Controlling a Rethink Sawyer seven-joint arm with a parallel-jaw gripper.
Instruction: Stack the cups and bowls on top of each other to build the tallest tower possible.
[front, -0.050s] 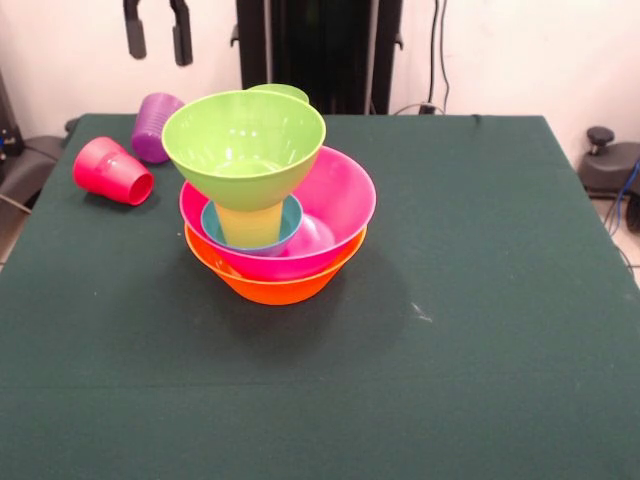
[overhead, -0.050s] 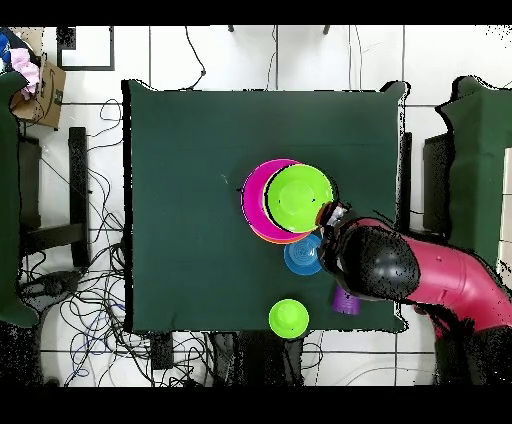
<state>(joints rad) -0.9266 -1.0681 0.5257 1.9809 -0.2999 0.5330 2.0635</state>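
The tower stands mid-bench: a green bowl perched on a yellow cup, off-centre. The gripper hangs above, jaws apart, empty. Any nudge would likely topple the top-heavy bowl.

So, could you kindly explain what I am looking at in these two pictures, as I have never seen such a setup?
Certainly. It is a red and black robot arm at a dark green table. One picture is taken from across the table, facing the robot. The other looks straight down from above.

On the table stands a tower of glossy plastic: a large orange bowl at the bottom, a large pink bowl in it, then a translucent yellow cup carrying a medium green bowl. A red cup lies on its side near a purple cup.

The black gripper hangs above, open and holding nothing.
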